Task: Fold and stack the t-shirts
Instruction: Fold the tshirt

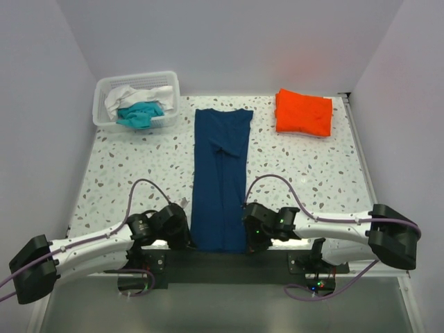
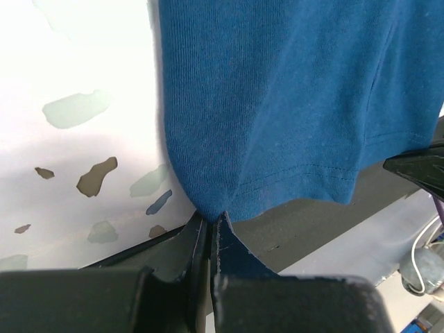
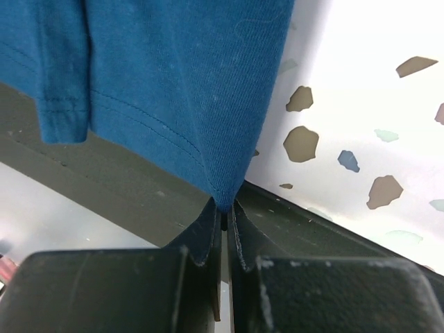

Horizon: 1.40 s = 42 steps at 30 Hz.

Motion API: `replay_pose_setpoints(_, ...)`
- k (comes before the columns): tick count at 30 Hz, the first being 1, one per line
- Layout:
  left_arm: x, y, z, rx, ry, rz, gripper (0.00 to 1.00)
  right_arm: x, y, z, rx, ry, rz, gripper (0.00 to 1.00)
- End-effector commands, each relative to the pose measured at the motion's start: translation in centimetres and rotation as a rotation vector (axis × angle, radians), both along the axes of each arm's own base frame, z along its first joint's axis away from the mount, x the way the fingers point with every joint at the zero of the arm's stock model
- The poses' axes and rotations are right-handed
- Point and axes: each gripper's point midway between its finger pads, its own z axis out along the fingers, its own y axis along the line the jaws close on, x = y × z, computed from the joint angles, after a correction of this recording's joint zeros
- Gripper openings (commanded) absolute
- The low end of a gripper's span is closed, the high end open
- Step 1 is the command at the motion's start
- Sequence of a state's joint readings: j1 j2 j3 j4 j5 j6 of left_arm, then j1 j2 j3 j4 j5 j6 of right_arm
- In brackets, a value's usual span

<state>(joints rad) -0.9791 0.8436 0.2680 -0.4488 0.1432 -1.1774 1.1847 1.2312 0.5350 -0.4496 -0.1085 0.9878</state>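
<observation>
The navy blue t-shirt (image 1: 220, 177) lies as a long narrow strip down the middle of the speckled table, its near hem over the front edge. My left gripper (image 1: 187, 239) is shut on the shirt's near left corner (image 2: 208, 201). My right gripper (image 1: 248, 239) is shut on its near right corner (image 3: 225, 194). A folded orange t-shirt (image 1: 303, 111) lies at the back right. A teal shirt (image 1: 141, 114) and a white shirt (image 1: 132, 96) sit crumpled in the basket.
The white slatted basket (image 1: 107, 84) stands at the back left corner. The table's dark front edge (image 2: 312, 229) runs under the shirt's hem. Walls close in the table on three sides.
</observation>
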Motion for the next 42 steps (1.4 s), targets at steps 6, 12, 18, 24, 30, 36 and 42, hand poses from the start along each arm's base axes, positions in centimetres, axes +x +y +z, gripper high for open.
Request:
replay_pose_setpoints(6, -2.1, 0.4, -0.5, 0.005, 0.077, -0.007, 0.0, -0.5, 0.5, 1.0, 0.038, 0.008, 0.021, 0.0)
replay_pose_setpoints(12, 0.7, -1.1, 2.5, -0.022, -0.036, 0.049, 0.0, 2.5, -0.2, 4.1, -0.047, -0.161, 0.049, 0.0)
replay_pose_setpoints(18, 4.5, -1.9, 5.6, 0.036, -0.168, 0.11, 0.0, 6.8, 0.1, 6.5, -0.092, -0.308, 0.044, 0.0)
replay_pose_setpoints(24, 9.6, -2.6, 9.4, 0.082, -0.34, 0.166, 0.0, 11.9, 1.7, 9.2, -0.017, -0.406, -0.01, 0.0)
replay_pose_setpoints(30, 15.2, -2.8, 10.6, 0.116, -0.403, 0.177, 0.0, 15.7, 2.0, 10.3, -0.01, -0.452, -0.034, 0.0)
replay_pose_setpoints(36, 19.8, -3.1, 12.0, 0.13, -0.464, 0.194, 0.0, 19.6, 2.0, 11.0, 0.013, -0.476, -0.081, 0.0)
replay_pose_setpoints(42, 23.4, -2.5, 11.6, 0.166, -0.453, 0.205, 0.0, 23.2, 2.4, 11.5, 0.028, -0.493, -0.116, 0.0)
